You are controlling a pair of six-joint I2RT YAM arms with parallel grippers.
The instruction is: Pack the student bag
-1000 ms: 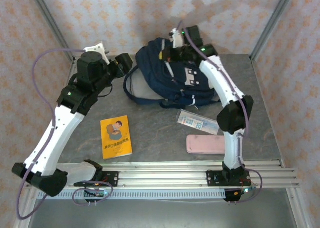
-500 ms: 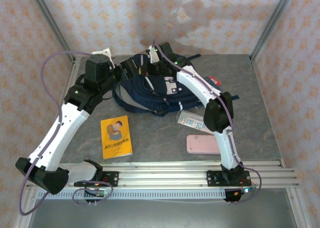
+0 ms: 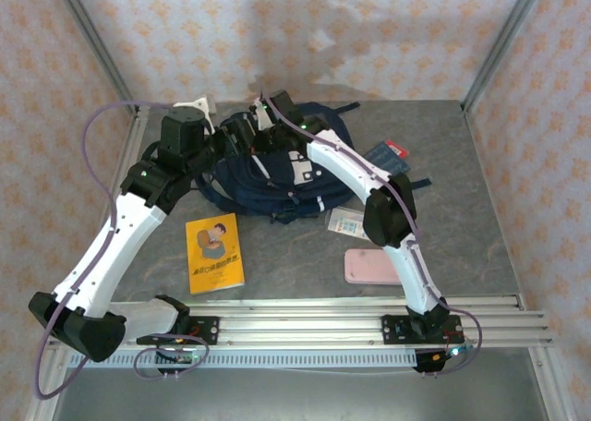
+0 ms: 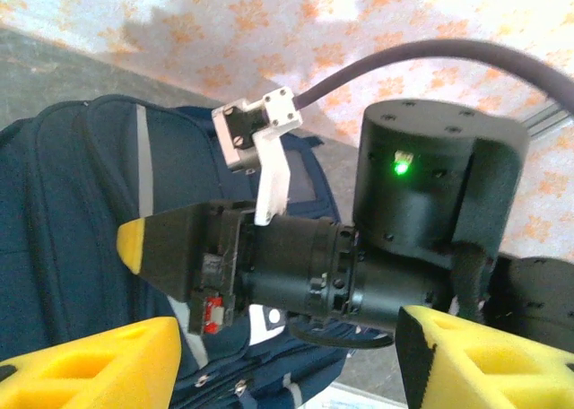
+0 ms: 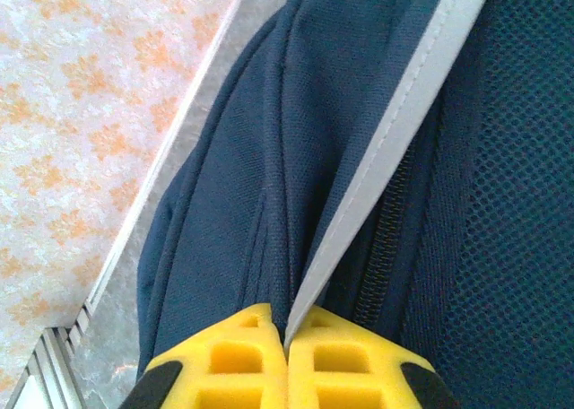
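From above, we saw the student bag [image 3: 263, 186] lying by the counter's [image 3: 295, 250] far edge, left of centre. At the left wrist, the left gripper [image 4: 287, 373] hung with jaws apart above it. At the right wrist, the right gripper [image 5: 287, 364] pinched its white trim [image 5: 404, 122].

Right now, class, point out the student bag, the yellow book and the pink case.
student bag [image 3: 261, 186]: top external view, on its navy fabric.
yellow book [image 3: 214, 253]: top external view, middle of its cover.
pink case [image 3: 369, 267]: top external view, on its flat top.
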